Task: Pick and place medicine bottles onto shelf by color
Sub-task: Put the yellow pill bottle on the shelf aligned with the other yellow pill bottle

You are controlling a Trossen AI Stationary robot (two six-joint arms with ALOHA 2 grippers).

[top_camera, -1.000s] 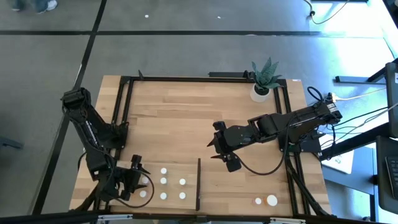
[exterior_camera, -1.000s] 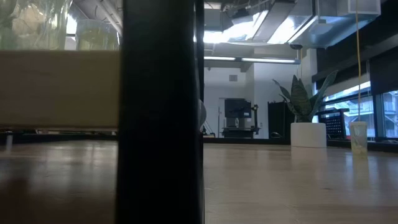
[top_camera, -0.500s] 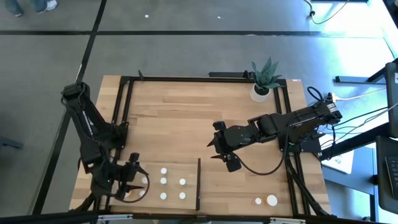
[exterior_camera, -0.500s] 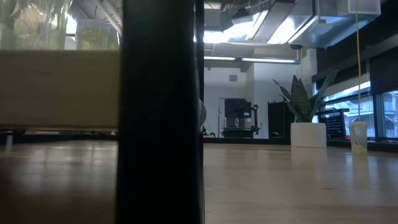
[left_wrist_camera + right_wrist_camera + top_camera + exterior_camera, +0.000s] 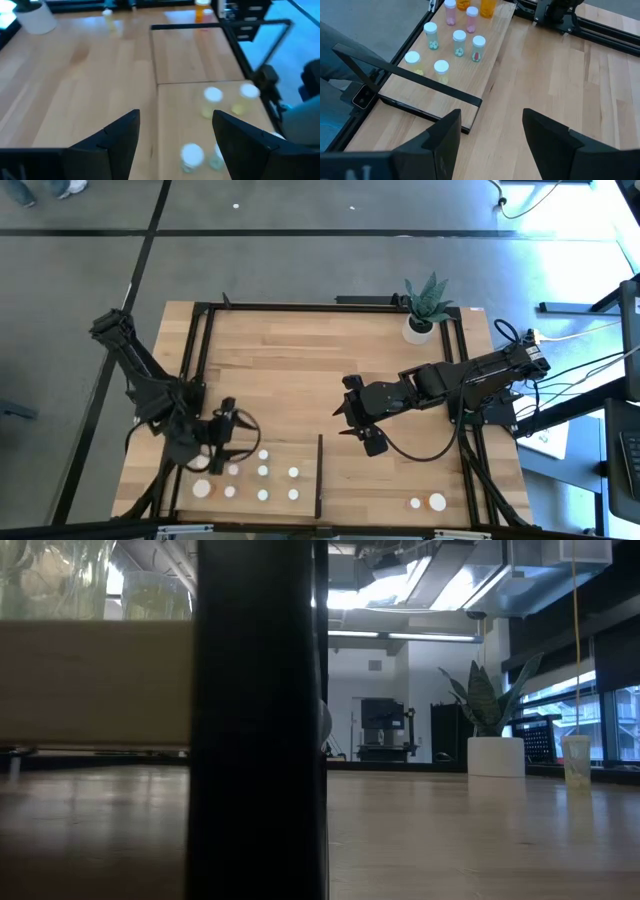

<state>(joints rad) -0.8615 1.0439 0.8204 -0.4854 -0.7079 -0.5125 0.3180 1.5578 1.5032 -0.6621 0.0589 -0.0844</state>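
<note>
Small white-capped medicine bottles (image 5: pixel 262 472) stand grouped on pale plank shelf (image 5: pixel 300 452), near table's front edge. Left gripper (image 5: pixel 227 431) above shelf's rear edge, fingers spread, empty. Right gripper (image 5: pixel 362 427) mid-table, spread, empty. Step, as judged: between placements; two bottles (image 5: pixel 427 502) at front right await pickup. Both wrist views show bottle tints.

An open-plan lab or office workspace is indicated: a wooden surface (image 5: pixel 300 370) framed by black rails (image 5: pixel 320 305) is set on a grey concrete floor (image 5: pixel 300 260), with ceiling lights (image 5: pixel 400 590), large windows (image 5: pixel 610 710) and a potted plant (image 5: pixel 495 730) seen beyond.
</note>
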